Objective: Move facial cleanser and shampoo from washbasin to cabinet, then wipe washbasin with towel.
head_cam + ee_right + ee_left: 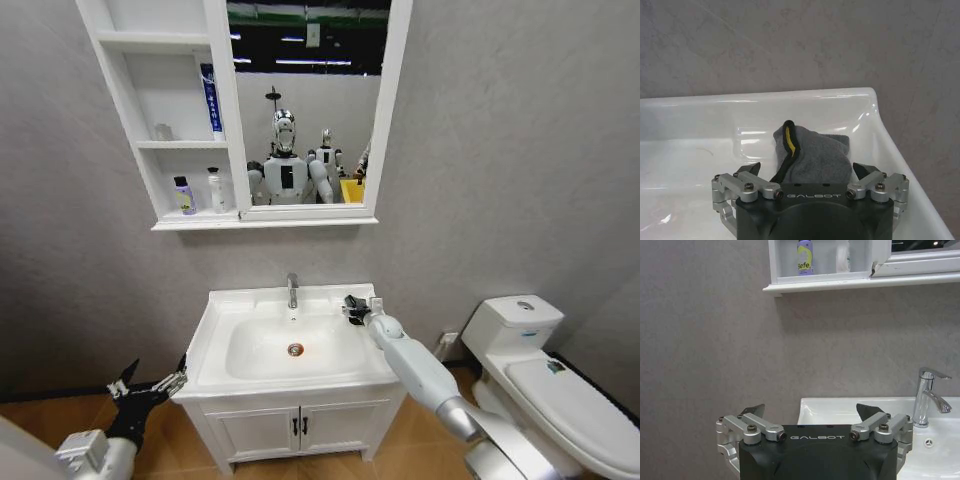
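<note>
"GALBOT" lettering marks the right gripper (808, 172), spread wide around the towel (812, 155) on the washbasin (700, 125).

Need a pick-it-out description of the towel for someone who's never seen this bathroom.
Start at the white ceramic washbasin under the white mirror cabinet. On its back right corner, beside the chrome tap, lies a small crumpled grey cloth towel, between the open fingers of the right gripper. Its black edging with a yellow stripe marks it; nothing else soft lies on the basin.
</note>
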`<state>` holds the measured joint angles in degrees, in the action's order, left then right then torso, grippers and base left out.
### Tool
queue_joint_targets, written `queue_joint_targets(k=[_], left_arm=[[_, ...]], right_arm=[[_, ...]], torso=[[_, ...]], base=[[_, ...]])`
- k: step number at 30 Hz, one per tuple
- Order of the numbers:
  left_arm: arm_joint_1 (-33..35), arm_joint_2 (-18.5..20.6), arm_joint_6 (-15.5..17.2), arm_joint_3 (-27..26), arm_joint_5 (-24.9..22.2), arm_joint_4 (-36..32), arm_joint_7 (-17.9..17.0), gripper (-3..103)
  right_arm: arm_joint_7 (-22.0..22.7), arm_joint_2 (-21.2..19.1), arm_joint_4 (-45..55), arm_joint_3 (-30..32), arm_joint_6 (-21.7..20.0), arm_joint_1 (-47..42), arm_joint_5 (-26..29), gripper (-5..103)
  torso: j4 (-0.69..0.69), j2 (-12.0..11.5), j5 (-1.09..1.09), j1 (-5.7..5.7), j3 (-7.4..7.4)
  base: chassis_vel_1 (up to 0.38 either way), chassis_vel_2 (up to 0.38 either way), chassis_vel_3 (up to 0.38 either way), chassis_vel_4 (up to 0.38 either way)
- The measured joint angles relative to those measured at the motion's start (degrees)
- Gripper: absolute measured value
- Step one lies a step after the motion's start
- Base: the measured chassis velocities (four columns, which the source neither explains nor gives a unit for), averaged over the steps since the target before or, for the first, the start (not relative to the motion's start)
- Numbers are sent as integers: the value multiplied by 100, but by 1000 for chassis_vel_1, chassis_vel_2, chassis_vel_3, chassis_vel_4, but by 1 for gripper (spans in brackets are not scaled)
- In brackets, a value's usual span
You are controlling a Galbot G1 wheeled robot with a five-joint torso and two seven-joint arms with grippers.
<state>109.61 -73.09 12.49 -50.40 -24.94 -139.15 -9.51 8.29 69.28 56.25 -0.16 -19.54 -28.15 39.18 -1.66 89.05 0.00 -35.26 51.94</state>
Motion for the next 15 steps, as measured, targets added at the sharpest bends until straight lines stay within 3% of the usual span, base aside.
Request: queue_joint_targets(k=[7, 10, 13, 14, 15], left_arm=[[0, 0, 0, 0, 0, 0, 0, 100], [0, 0, 0, 0, 0, 0, 0, 100], [0, 0, 0, 0, 0, 0, 0, 100], [0, 0, 0, 0, 0, 0, 0, 100], [0, 0, 0, 0, 0, 0, 0, 100]], right_arm=[[-55, -20, -132, 8, 11, 0, 116, 103], [-88, 11, -177, 6, 1, 24, 185, 88], [-108, 13, -202, -5, -2, 42, 194, 83], [-113, 9, -208, -9, -3, 50, 197, 72], [-113, 9, -208, -9, -3, 50, 197, 72]], torso=[[0, 0, 0, 0, 0], [2, 0, 0, 0, 0], [1, 0, 0, 0, 0], [1, 0, 0, 0, 0], [1, 0, 0, 0, 0]], base=[[0, 0, 0, 0], [0, 0, 0, 0], [0, 0, 0, 0], [0, 0, 0, 0], [0, 0, 0, 0]])
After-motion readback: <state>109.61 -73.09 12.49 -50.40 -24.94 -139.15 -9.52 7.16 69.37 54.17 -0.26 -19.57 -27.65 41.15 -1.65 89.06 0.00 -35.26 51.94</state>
